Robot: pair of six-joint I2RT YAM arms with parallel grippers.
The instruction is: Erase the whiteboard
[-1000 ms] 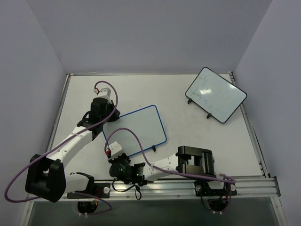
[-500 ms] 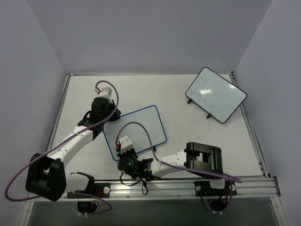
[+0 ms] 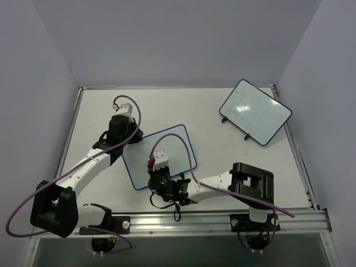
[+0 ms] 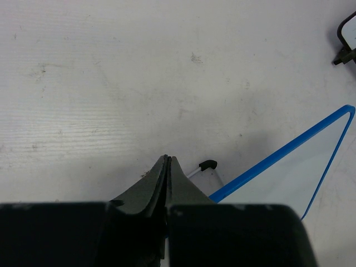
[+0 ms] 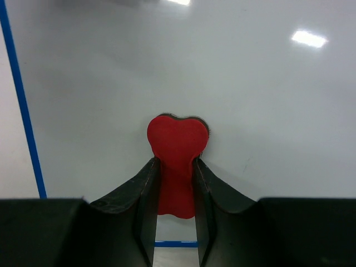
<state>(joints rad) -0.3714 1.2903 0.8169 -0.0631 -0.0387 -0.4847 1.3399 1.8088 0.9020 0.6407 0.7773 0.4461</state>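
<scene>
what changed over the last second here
The right gripper, shut on the red eraser, moved away from the arm bases and to the right, farther onto the blue-rimmed whiteboard. Nothing was visibly picked up or let go. The whiteboard, the left gripper shut by its left edge, and the black-rimmed board stayed where they were.
</scene>
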